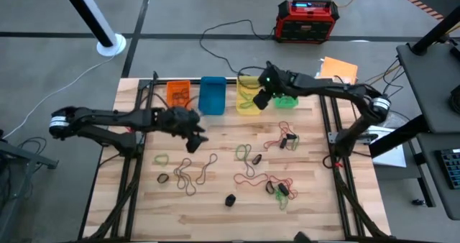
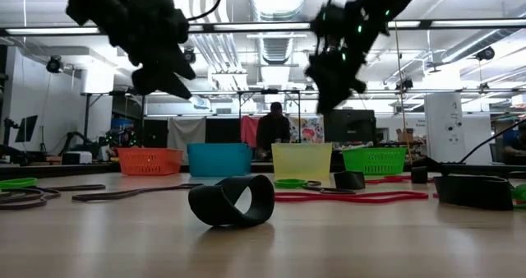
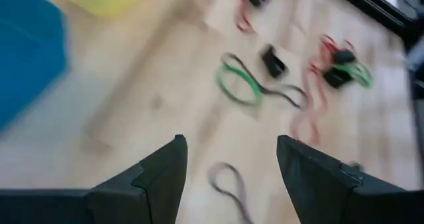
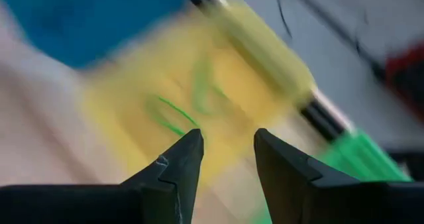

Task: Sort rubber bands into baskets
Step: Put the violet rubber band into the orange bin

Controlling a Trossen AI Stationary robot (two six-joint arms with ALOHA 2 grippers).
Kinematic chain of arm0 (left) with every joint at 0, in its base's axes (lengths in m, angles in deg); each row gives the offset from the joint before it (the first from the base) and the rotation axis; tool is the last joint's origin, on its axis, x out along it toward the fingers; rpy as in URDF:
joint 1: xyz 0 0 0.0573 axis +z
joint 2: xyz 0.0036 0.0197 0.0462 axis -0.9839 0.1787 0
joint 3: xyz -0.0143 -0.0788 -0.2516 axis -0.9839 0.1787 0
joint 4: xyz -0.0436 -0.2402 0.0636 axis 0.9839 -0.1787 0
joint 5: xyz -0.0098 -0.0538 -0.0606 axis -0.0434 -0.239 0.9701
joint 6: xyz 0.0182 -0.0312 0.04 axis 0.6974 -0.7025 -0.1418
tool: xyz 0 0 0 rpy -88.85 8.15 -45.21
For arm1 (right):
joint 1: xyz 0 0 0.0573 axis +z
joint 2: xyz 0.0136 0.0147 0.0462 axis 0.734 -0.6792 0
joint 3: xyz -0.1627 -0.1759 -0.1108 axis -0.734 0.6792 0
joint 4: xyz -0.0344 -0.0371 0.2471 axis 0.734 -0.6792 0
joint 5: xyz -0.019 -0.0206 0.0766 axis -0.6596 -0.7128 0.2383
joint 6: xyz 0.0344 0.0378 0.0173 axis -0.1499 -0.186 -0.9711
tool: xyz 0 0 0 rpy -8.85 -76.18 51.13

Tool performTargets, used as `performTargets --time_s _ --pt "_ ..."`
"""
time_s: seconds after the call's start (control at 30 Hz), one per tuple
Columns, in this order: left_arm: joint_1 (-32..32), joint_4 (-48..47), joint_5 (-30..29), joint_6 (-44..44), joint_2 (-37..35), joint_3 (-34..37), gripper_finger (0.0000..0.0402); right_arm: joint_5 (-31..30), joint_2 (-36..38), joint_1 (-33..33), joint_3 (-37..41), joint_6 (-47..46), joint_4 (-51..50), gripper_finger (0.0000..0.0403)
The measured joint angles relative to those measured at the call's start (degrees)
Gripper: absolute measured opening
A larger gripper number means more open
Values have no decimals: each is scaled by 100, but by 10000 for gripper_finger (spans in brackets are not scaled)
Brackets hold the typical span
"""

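Four baskets stand in a row at the table's far edge: orange [image 1: 177, 93], blue [image 1: 212, 95], yellow [image 1: 249, 99], green [image 1: 286, 101]. Rubber bands [image 1: 248, 157] in red, green, brown and black lie loose over the middle and near part of the table. A black band [image 2: 233, 201] lies nearest the low camera. My right gripper [image 4: 227, 134] hangs open above the yellow basket [image 4: 165, 85], where green bands [image 4: 173, 112] lie inside. My left gripper [image 3: 230, 144] is open above the table left of centre, over a dark loop [image 3: 230, 186], touching nothing.
A red-black box [image 1: 307, 20] stands on the floor beyond the table, with black cables around it. An orange sheet [image 1: 339, 69] lies at the far right corner. A person [image 2: 275, 130] stands in the room behind the baskets. Bare wood shows at the table's near left.
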Motion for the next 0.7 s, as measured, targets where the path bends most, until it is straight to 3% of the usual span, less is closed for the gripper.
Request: performTargets --time_s 0.2,0.47,0.7 --pt "-930 -226 16 -789 -3 0 217 5 706 691 537 755 1604 119" --pt "-1498 -2210 55 -1784 -20 -521 217 59 1001 956 908 735 1675 115" --pt "-1725 -2543 -12 -2069 -17 -620 217 60 809 956 1035 682 1672 117"
